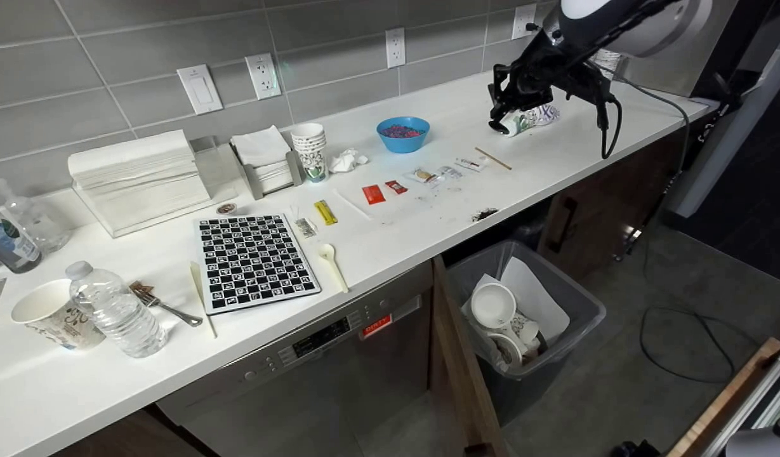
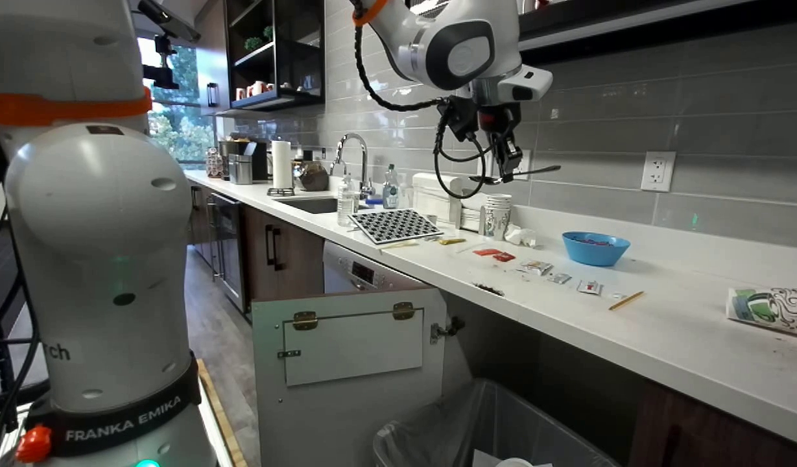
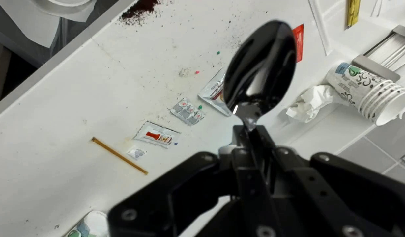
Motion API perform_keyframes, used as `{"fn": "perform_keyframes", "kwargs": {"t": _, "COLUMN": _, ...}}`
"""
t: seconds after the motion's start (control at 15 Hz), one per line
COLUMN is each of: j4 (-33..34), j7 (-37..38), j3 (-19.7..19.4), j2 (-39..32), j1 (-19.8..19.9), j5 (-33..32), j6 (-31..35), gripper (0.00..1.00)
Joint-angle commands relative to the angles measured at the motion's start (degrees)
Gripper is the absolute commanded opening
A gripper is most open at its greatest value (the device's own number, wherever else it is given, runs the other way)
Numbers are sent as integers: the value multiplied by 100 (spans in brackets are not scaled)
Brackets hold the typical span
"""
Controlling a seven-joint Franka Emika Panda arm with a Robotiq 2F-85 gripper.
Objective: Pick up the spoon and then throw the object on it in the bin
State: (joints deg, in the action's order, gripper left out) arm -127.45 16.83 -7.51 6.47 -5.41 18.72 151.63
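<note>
Spoon is pinched in the tool; arm base reads "FRANKA EMIKA", red label "DIRTY".

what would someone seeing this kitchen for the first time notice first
Most likely the dark, shiny spoon, held in the gripper above the white counter and looming large in the upper part of the wrist view. Next, probably, the black-and-white checkered board lying on the counter and the bright blue bowl toward its back. The grey bin also stands out, below the counter's front edge.
</note>
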Motion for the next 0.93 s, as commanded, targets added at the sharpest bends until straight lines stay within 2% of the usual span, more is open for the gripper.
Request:
{"fn": "perform_keyframes", "kwargs": {"t": 0.0, "j4": 891, "j7": -148, "j3": 195, "j2": -814, "j1": 254, "j5": 279, "j6": -634, "gripper": 2}}
{"fn": "perform_keyframes", "kwargs": {"t": 0.47, "j4": 1850, "j7": 553, "j3": 380, "j2": -1780, "j1": 441, "j5": 36, "j6": -1356, "gripper": 2}}
{"fn": "perform_keyframes", "kwargs": {"t": 0.53, "j4": 1504, "j7": 316, "j3": 408, "j2": -1503, "j1": 459, "j5": 52, "j6": -1116, "gripper": 9}}
{"fn": "perform_keyframes", "kwargs": {"t": 0.87, "j4": 1735, "j7": 471, "j3": 419, "j2": -1742, "j1": 453, "j5": 46, "j6": -1149, "gripper": 9}}
